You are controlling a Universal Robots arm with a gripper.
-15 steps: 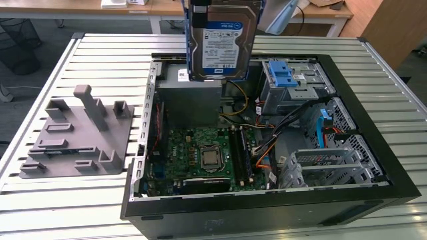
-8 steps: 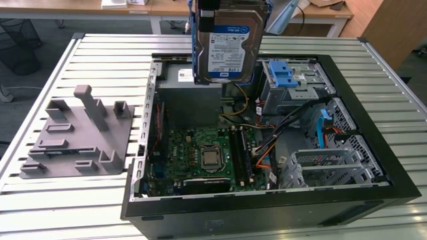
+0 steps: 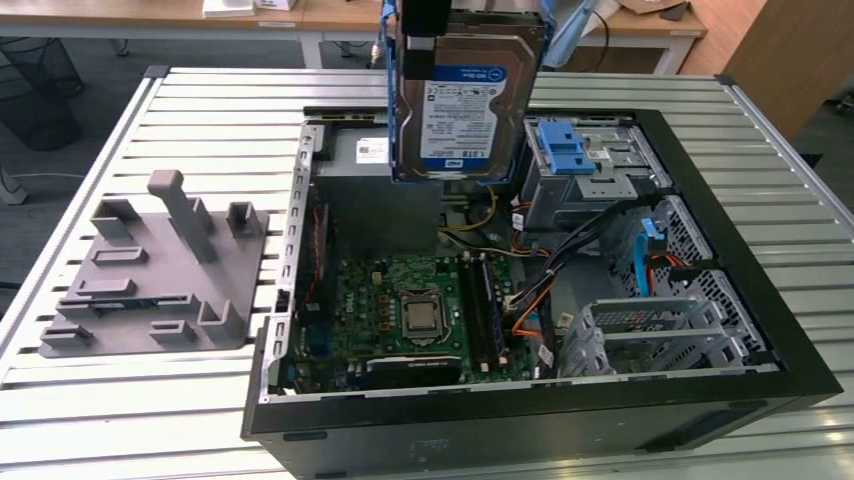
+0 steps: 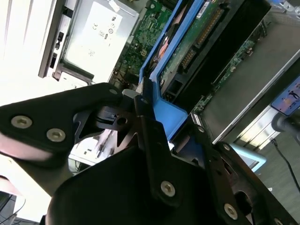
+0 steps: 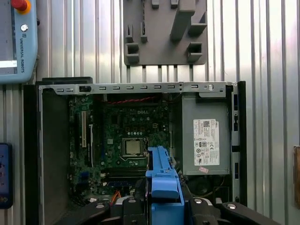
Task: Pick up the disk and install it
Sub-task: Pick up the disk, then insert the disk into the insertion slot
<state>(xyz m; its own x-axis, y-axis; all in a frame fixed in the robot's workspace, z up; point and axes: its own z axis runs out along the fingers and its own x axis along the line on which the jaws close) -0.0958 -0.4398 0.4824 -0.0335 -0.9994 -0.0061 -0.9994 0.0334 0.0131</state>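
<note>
Disk [image 3: 467, 100] held upright, long axis vertical, its blue frame [image 4: 171, 112] clamped in the gripper [image 4: 165, 119]. It hangs over the computer case's [image 3: 798, 340] far edge, with the drive bay [image 3: 577, 160] just beside it, toward the exterior view's right.

Holds the disk [image 5: 164, 183] edge-on in the gripper [image 5: 165, 210] above the open computer case [image 5: 30, 150] with its motherboard [image 5: 126, 119] and grey power supply [image 5: 206, 140].

silver blue-edged disk [image 3: 470, 95], green mobo [image 3: 387, 295], grey PSU [image 3: 380, 200]
</note>
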